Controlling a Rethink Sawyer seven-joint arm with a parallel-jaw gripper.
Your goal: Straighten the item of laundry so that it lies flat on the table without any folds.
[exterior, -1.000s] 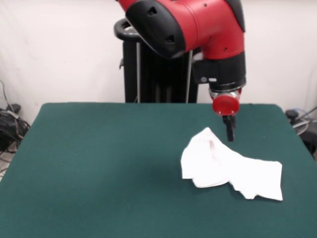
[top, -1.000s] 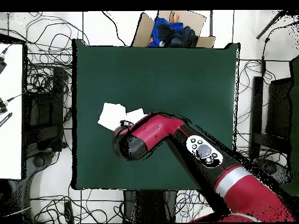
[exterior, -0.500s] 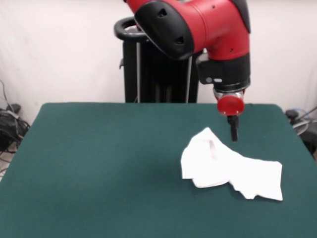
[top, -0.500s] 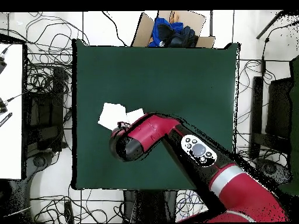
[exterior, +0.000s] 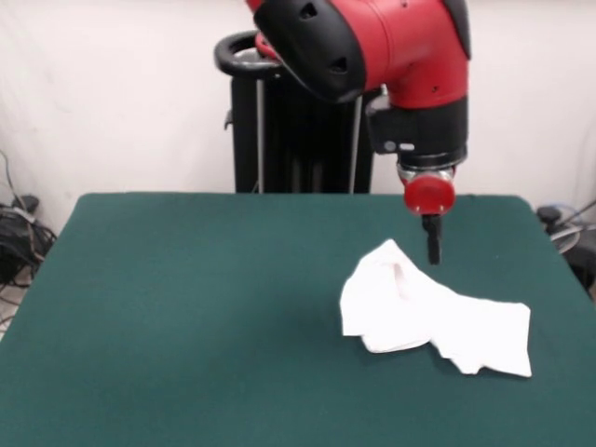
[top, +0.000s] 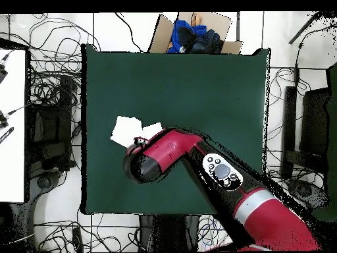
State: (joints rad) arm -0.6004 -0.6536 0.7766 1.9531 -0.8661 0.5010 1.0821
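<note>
No print shows on the crumpled white T-shirt point(exterior: 433, 317); the hand point(exterior: 432, 244) hovers, its state unclear.

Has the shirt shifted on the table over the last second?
No. The shirt lies crumpled at the same spot on the green table, its outline unchanged.

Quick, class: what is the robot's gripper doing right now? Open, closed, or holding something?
Gripper: above the table, just behind the crumpled white T-shirt, holding nothing; open or closed cannot be told.
</note>
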